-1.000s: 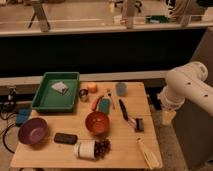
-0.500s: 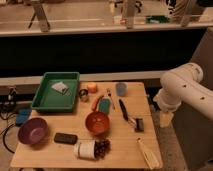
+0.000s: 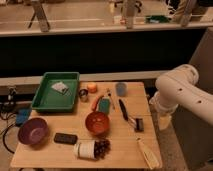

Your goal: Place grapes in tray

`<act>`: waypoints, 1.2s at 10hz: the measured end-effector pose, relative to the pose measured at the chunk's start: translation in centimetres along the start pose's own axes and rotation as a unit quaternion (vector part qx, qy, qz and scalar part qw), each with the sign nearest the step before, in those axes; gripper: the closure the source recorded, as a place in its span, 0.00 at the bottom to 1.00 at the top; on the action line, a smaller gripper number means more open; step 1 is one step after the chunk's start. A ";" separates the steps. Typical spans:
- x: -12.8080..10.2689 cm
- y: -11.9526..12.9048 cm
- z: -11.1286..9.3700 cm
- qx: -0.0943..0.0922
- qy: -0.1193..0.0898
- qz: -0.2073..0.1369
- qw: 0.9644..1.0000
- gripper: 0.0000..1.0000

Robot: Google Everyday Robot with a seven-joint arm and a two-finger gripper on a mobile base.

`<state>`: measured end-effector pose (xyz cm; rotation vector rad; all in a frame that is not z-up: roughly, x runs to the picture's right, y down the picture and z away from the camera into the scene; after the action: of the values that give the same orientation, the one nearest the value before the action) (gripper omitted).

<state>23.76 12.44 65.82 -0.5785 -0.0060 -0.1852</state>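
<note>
Looking across the wooden table [image 3: 125, 152], I see the grapes [image 3: 103, 147] lying near the front edge, about midway along it, a dark red-purple cluster touching the mouth of a white cup [image 3: 85, 149] that lies on its side. The green tray [image 3: 47, 103] sits at the back left corner, well apart from the grapes, with a small pale packet [image 3: 60, 87] inside it toward its far end. An orange-brown bowl [image 3: 97, 123] stands just behind the grapes, near the middle of the table, and a purple bowl [image 3: 33, 131] stands by the left edge, in front of the tray. Between the purple bowl and the white cup lies a small flat black object [image 3: 65, 138]. Along the back edge, to the right of the tray, are a small can [image 3: 83, 94], an orange ball-like thing [image 3: 92, 87] and a grey-blue cup [image 3: 120, 89]. A dark-handled utensil [image 3: 123, 108] lies right of the centre, and a pale long object [image 3: 148, 153] rests at the front right corner. The robot's white arm [image 3: 177, 90] bends in from the right, beyond the table's right edge. Its gripper [image 3: 164, 121] hangs high just beside that edge, off the table and well apart from both grapes and tray, its jaws wide with nothing in them.
</note>
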 end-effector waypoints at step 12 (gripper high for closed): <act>-7.0 1.7 -0.6 0.007 -0.010 -0.132 0.991 0.20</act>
<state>17.15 14.75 64.02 -0.5643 -0.1044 -0.4354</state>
